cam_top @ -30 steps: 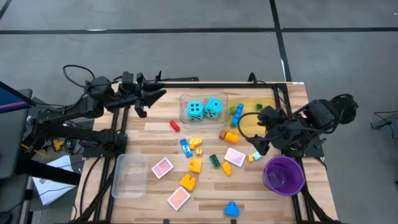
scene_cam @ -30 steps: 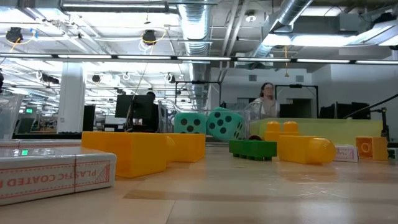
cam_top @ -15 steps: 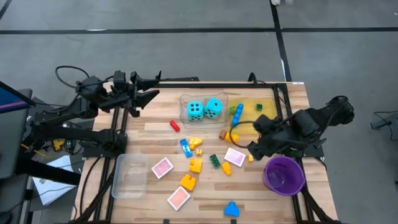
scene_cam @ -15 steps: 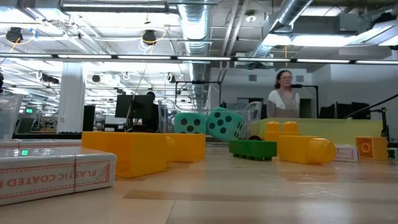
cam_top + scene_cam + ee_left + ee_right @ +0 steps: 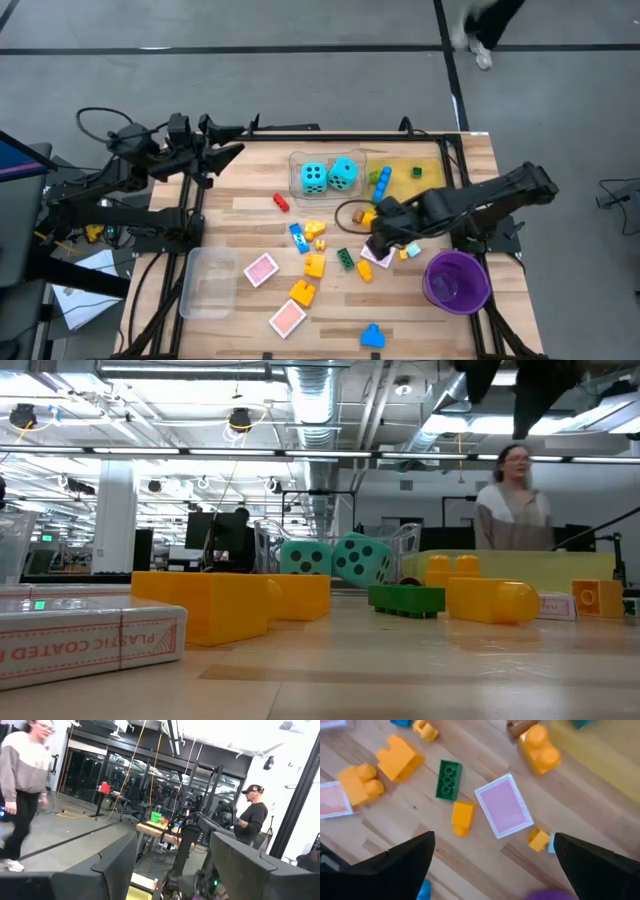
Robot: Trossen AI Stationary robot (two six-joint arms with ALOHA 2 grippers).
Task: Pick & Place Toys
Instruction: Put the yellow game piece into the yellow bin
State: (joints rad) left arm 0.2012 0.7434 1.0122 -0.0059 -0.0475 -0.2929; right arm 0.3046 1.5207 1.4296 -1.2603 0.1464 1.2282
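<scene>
Your right hand (image 5: 383, 232) hangs spread and empty over the desk (image 5: 250, 215) middle, directly above a pink tile (image 5: 504, 805). Its wrist view shows what lies beneath: green brick (image 5: 448, 780), small orange brick (image 5: 461, 817) just beside the tile. Overhead adds the two turquoise dice (image 5: 328, 176) in a clear tray (image 5: 297, 160), the purple bowl (image 5: 457, 280) near the right arm, loose bricks between. Your left hand (image 5: 228, 142) waits at the desk's far-left corner, parted, holding nothing; its wrist view sees the room, two people, the right arm and a bit of the desk. The low view shows the dice (image 5: 335, 558) behind yellow bricks (image 5: 215, 602).
</scene>
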